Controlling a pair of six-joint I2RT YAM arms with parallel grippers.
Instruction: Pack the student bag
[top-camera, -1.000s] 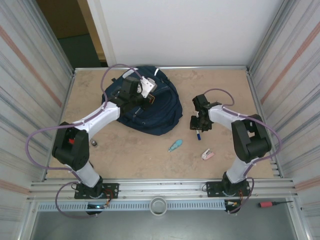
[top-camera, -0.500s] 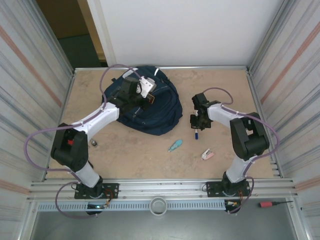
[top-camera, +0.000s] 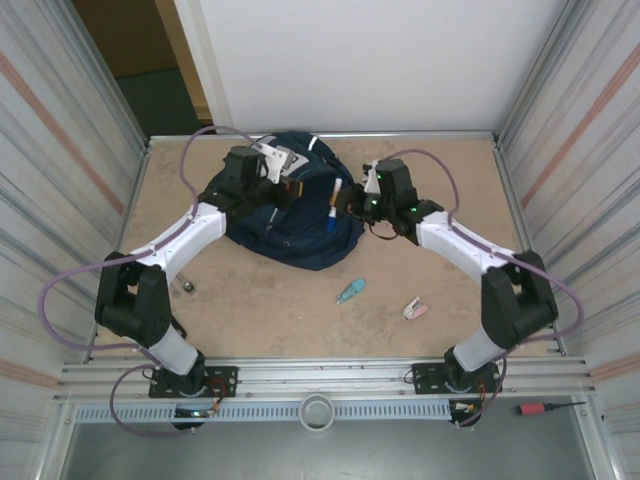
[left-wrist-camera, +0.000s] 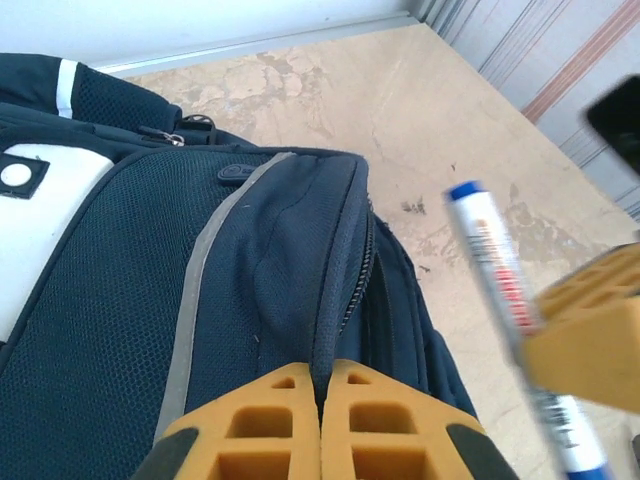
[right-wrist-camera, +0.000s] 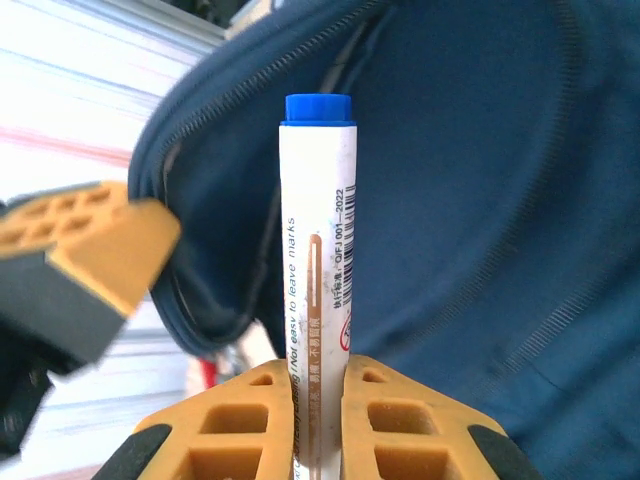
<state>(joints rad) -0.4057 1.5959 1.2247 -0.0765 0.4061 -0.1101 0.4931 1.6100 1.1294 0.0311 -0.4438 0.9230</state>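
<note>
Lying at the back of the desk (top-camera: 450, 170), left of centre, the student bag (top-camera: 300, 225) has a fabric fold beside its zipper (left-wrist-camera: 352, 290) pinched in the closed left end effector (left-wrist-camera: 322, 385). The right end effector (right-wrist-camera: 318, 390) grips a white marker (right-wrist-camera: 318, 240), blue cap (right-wrist-camera: 319, 108) outward, over the bag.

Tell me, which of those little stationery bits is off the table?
The white marker with the blue cap: the right gripper clamps it over the student bag. The teal piece and the pink piece lie on the table.
</note>
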